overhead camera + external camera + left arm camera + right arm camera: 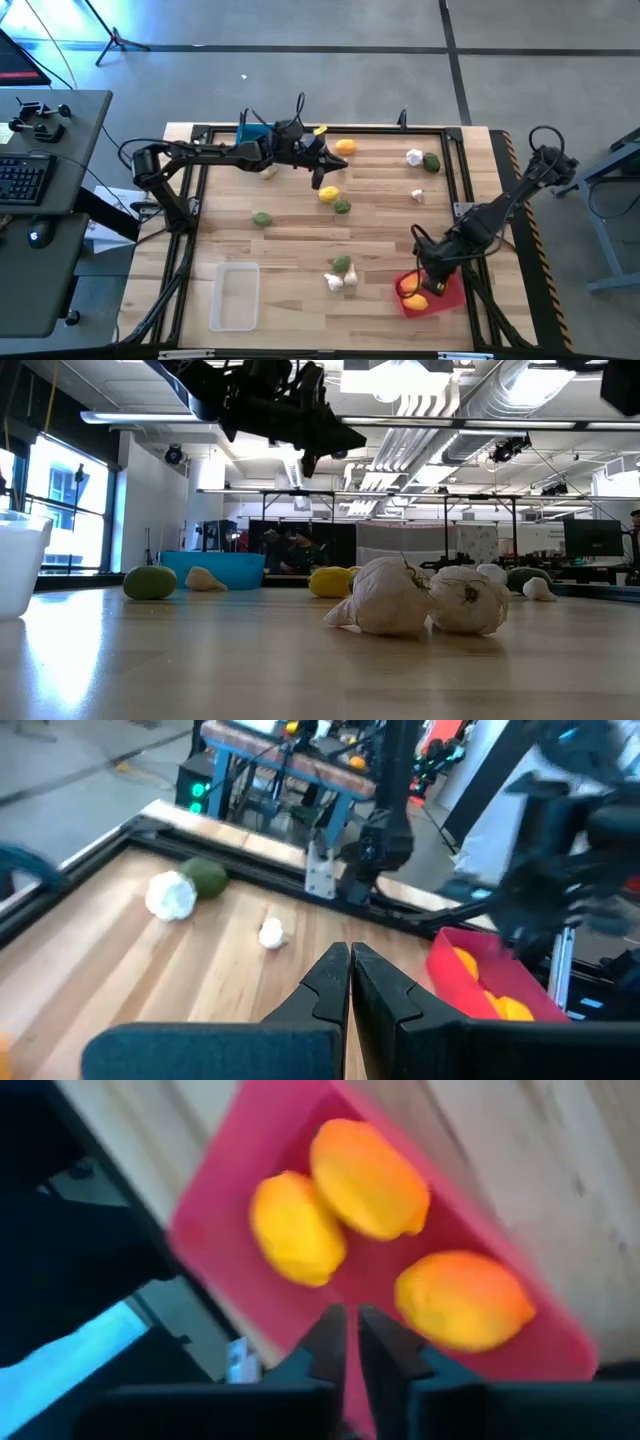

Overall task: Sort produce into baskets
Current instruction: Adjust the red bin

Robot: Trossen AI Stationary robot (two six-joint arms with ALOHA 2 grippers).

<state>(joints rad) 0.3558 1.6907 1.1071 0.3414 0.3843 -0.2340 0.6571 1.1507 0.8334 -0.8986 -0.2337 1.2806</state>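
Note:
My left gripper [322, 180] [350, 970] is shut and holds nothing. It hangs above the table's far middle, near a yellow fruit [328, 194] and a green one [342, 207]. My right gripper [427, 280] [350, 1342] is also shut and holds nothing. It points down just above the red basket [442, 298] [230, 1170], where three yellow fruits [368, 1175] lie. The blue basket [255, 134] sits at the far left, partly under my left arm. The clear basket [235, 296] stands at the near left. Loose produce lies on the wood: garlic bulbs [385, 600] and green fruits [262, 217].
A black frame [455, 160] runs around the wooden table top. At the far right lie a garlic bulb [170, 895], a green fruit [208, 877] and a small garlic piece [271, 933]. Another yellow fruit [345, 147] is near the far edge. A desk with a keyboard [25, 178] stands left.

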